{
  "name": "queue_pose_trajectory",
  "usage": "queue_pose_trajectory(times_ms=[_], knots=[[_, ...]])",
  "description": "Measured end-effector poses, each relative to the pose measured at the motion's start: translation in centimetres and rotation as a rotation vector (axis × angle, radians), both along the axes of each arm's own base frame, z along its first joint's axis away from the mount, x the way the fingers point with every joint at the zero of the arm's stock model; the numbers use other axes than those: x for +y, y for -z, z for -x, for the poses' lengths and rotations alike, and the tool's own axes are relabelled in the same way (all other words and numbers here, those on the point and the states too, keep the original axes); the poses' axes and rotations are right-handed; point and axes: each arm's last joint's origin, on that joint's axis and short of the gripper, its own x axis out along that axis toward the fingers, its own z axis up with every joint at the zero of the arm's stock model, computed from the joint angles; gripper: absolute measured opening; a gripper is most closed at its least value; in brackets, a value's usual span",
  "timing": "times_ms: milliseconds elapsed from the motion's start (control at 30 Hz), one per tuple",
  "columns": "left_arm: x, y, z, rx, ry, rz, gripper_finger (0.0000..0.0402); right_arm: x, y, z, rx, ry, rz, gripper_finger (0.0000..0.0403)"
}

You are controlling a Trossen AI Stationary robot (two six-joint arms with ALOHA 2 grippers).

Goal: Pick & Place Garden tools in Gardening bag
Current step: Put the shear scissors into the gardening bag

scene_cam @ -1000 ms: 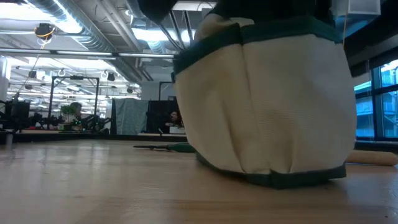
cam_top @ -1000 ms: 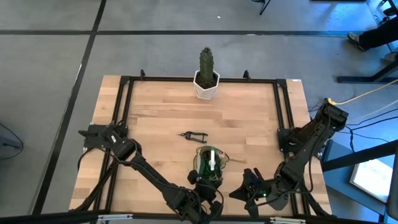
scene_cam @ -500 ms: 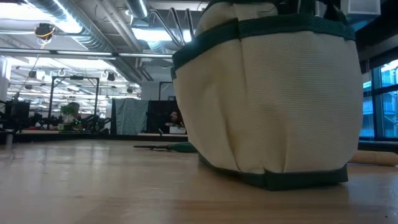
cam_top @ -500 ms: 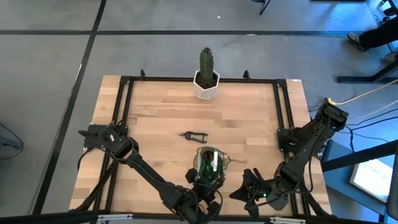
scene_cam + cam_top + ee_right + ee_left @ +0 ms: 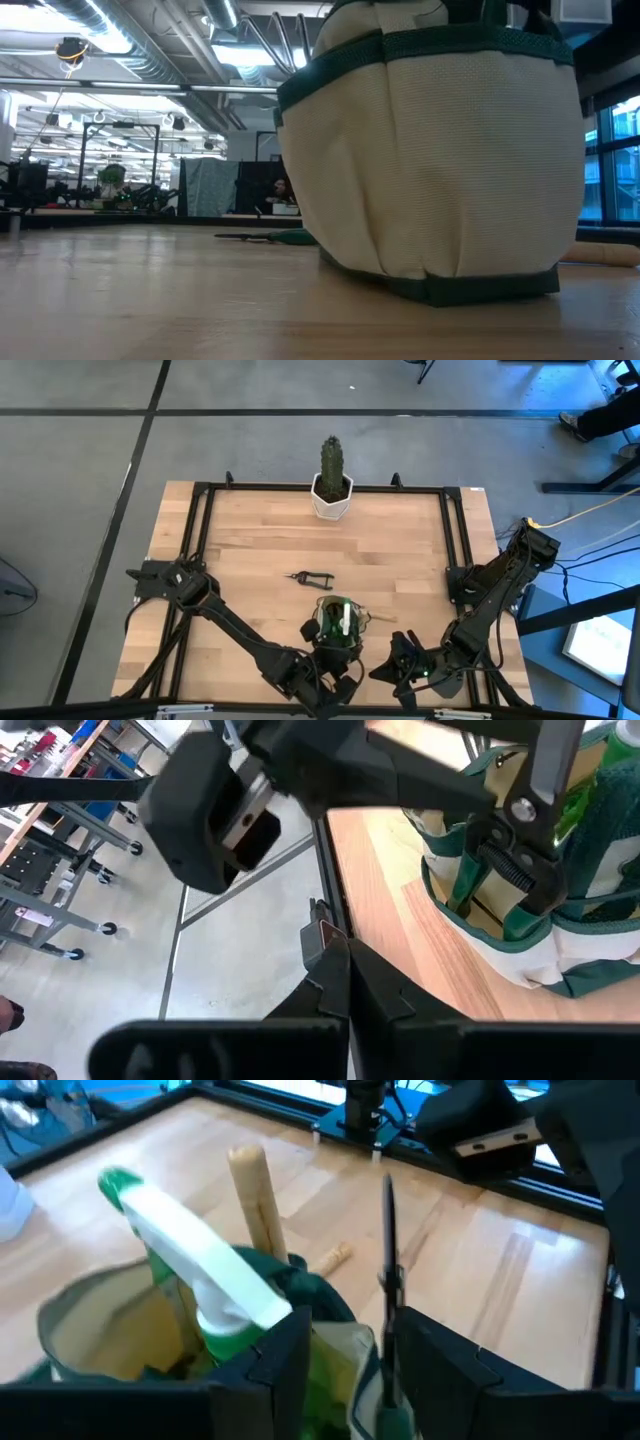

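The gardening bag (image 5: 338, 630) stands near the table's near edge, its tan wall filling the low view (image 5: 430, 170). A green and white sprayer (image 5: 190, 1265) and a wooden-handled tool (image 5: 255, 1195) stick up out of it. Pruning shears (image 5: 515, 830) stand upright in its side pocket. My left gripper (image 5: 350, 1335) is open just above the bag's near rim, and the shears' upper end (image 5: 388, 1240) rises between its fingers. My right gripper (image 5: 345, 985) is shut and waits to the right of the bag (image 5: 405, 660). My left gripper comes at the bag slanting down from the table's near side, one finger (image 5: 275, 1365) on each side of the upright shears. I cannot tell whether either finger touches the shears or the bag's rim.
A small dark-handled tool (image 5: 311, 576) lies on the table beyond the bag. A wooden handle (image 5: 383, 619) lies on the table right of the bag. The cactus in its white pot (image 5: 331, 495) stands at the far edge. Black rails (image 5: 200, 530) frame the table.
My left gripper has risen off the bag's top, rolling as it went. In the low view its dark shape above the bag is gone. The bag's wall has straightened, and the bag has shifted slightly to the right in that view.
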Motion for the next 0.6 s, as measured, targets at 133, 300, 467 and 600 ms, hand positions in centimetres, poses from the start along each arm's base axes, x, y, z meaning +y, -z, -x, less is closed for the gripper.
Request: queue_pose_trajectory(times_ms=[133, 300, 467, 600], knots=[[0.7, -0.8, -0.2, 0.008, 0.006, -0.025, 0.0143, 0.0, 0.0, 0.0, 0.000, 0.001, -0.002, 0.0000], [1.2, -1.3, -1.4, 0.001, 0.084, 0.041, 0.0143, 0.0, 0.0, 0.0, 0.003, 0.000, -0.005, 0.0000], [1.1, -2.1, -2.5, -0.054, 0.166, 0.067, 0.0143, 0.0, 0.0, 0.0, 0.004, 0.001, -0.008, 0.0001], [1.4, -2.1, -2.5, -0.051, 0.138, 0.034, 0.0143, 0.1, 0.0, 0.1, 0.010, -0.013, -0.014, 0.0001]])
